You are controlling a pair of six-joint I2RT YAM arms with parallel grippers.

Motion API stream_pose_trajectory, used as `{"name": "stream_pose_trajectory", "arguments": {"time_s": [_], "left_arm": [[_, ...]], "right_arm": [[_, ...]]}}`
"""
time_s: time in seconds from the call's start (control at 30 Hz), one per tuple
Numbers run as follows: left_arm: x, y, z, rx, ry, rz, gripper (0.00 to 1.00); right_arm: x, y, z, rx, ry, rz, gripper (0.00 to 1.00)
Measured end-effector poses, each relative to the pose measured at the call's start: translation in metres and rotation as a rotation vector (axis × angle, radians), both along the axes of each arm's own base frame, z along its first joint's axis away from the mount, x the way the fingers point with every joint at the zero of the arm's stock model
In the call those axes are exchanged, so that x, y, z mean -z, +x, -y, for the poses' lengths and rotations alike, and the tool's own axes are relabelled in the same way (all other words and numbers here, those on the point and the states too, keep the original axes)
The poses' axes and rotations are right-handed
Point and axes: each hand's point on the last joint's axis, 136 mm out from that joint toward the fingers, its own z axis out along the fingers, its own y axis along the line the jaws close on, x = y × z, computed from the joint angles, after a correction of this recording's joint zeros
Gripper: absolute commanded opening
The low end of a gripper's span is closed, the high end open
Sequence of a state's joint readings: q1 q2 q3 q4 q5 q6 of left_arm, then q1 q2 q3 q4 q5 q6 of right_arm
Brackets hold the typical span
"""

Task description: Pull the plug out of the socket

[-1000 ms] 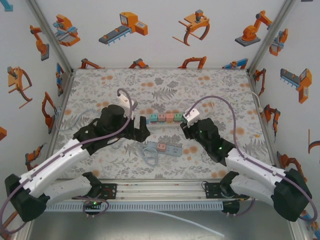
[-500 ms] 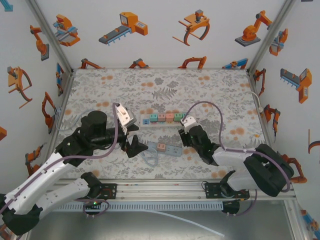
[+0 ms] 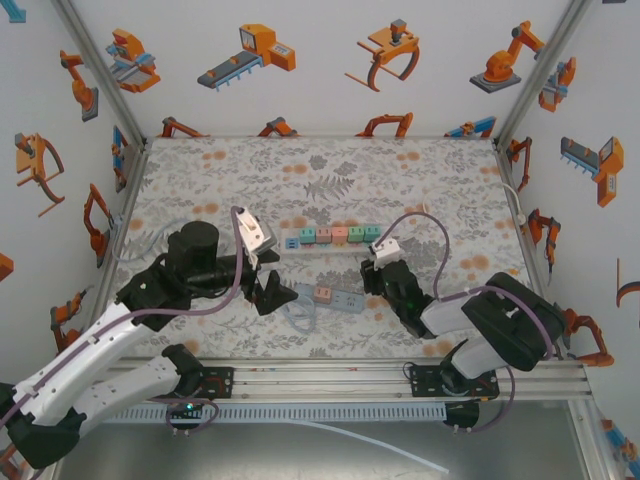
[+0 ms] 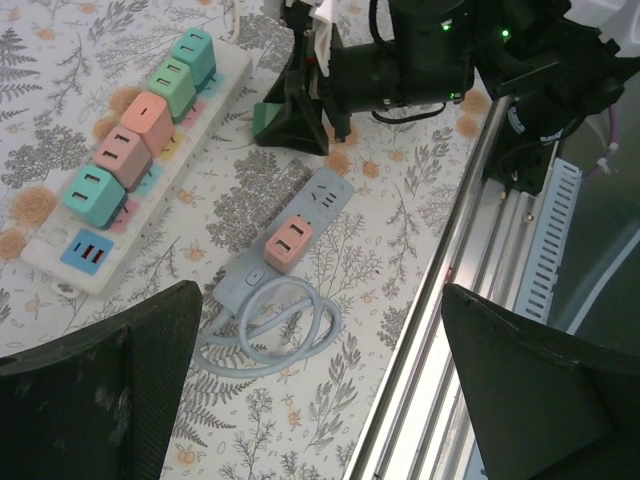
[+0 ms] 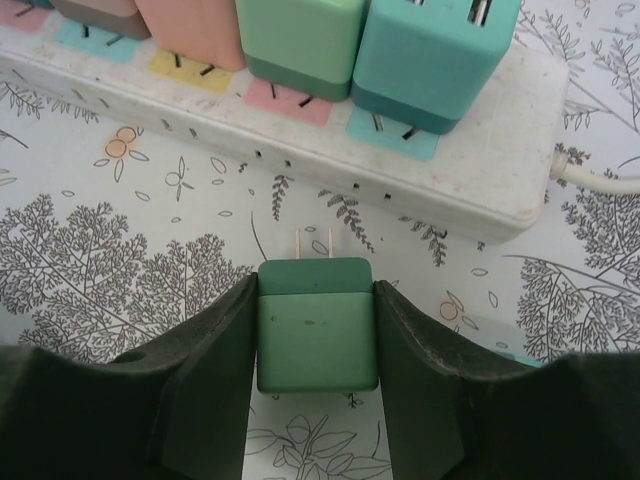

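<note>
My right gripper (image 5: pixel 317 335) is shut on a dark green plug (image 5: pixel 317 325); its two prongs are bare and point at the white power strip (image 5: pixel 470 180), a short gap away. Several coloured plugs, among them a teal one (image 5: pixel 430 50), still sit in that strip. From the left wrist view the same plug (image 4: pixel 268 117) shows in the right gripper (image 4: pixel 300 95), beyond the strip (image 4: pixel 40 255). My left gripper (image 4: pixel 320 390) stands wide open and empty above the table, near its middle. From above, the left gripper (image 3: pixel 273 280) is left of the strip (image 3: pixel 330 237) and the right gripper (image 3: pixel 372 272) is at its right end.
A small blue-grey power strip (image 4: pixel 325 195) with a pink plug (image 4: pixel 288 243) and a coiled cord (image 4: pixel 270 340) lies between the grippers, in front of the white strip. The metal front rail (image 4: pixel 450 290) runs along the near table edge. Walls close in three sides.
The left arm has raised its gripper a little. The right arm has folded in and its gripper now sits lower, just in front of the white strip's right end.
</note>
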State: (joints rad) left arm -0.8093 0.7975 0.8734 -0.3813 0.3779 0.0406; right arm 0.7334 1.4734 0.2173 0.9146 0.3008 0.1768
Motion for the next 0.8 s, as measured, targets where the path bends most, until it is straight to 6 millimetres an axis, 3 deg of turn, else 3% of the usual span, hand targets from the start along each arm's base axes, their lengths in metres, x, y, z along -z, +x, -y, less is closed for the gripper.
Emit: {"name": "stream_pose_trajectory", "arguments": {"time_s": [0.2,0.3,0.4,0.43,0.63,0.8], "left_arm": [[0.001,0.010,-0.009,-0.076,0.009,0.028,0.97],[0.001,0.013,-0.012,-0.103,0.013,0.039,0.97],[0.001,0.016,-0.014,-0.124,0.012,0.049,0.97],[0.002,0.017,-0.015,-0.132,0.013,0.050,0.97],[0.015,0.031,-0.022,-0.225,0.036,0.030,0.97],[0.033,0.057,-0.031,-0.393,0.082,-0.033,0.97]], "right_arm": [[-0.002,-0.007,0.003,-0.007,0.010,-0.010,0.52],[-0.016,-0.009,0.004,-0.013,0.028,0.008,0.58],[-0.039,-0.009,0.003,-0.020,0.059,0.049,0.78],[-0.048,-0.008,0.002,-0.023,0.069,0.067,0.81],[-0.098,-0.008,-0.010,-0.086,0.123,0.153,0.81],[-0.129,-0.013,-0.036,-0.220,0.159,0.169,0.80]]}}
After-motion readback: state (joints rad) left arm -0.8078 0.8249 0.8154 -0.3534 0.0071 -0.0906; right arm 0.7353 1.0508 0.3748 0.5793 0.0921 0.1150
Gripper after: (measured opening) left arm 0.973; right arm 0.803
